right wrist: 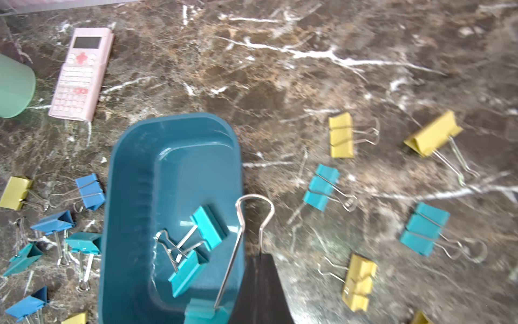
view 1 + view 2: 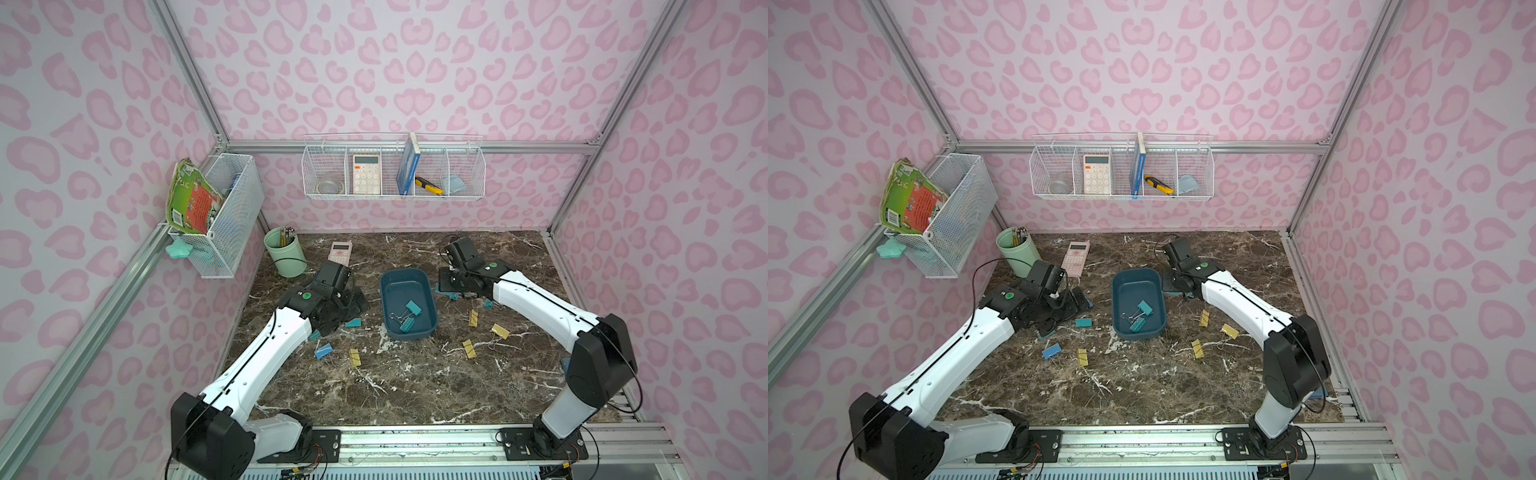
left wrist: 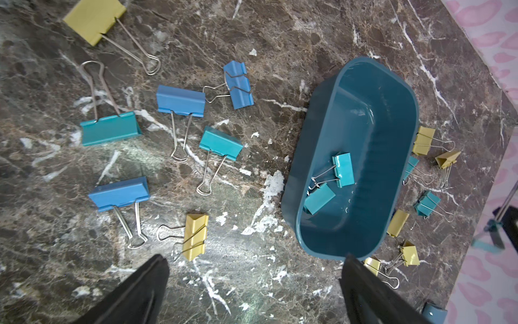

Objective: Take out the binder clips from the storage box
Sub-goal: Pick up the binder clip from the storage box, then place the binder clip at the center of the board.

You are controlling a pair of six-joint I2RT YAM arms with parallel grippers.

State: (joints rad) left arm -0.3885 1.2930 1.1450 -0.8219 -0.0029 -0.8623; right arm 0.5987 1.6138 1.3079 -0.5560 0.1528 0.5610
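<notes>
1. As both top views show, the storage box [image 2: 399, 282] [image 2: 1133, 286] sits at the middle of the table [image 2: 415, 382]; two binder clips [image 2: 413, 308] lie inside it, the other clips scattered on either side of the box.
2. Left wrist view: left gripper [image 3: 252, 294] spread wide, nothing between its fingers, hanging beside the box's long wall above loose blue, teal and yellow clips.
3. Right wrist view: right gripper [image 1: 260, 289] pinched fully closed on the wire handle of a teal clip [image 1: 206, 311], just at the box's rim; two teal clips lie in the box.

Marble table [image 2: 395, 386]: storage box [image 2: 405, 291], binder clips [image 2: 468, 348].
</notes>
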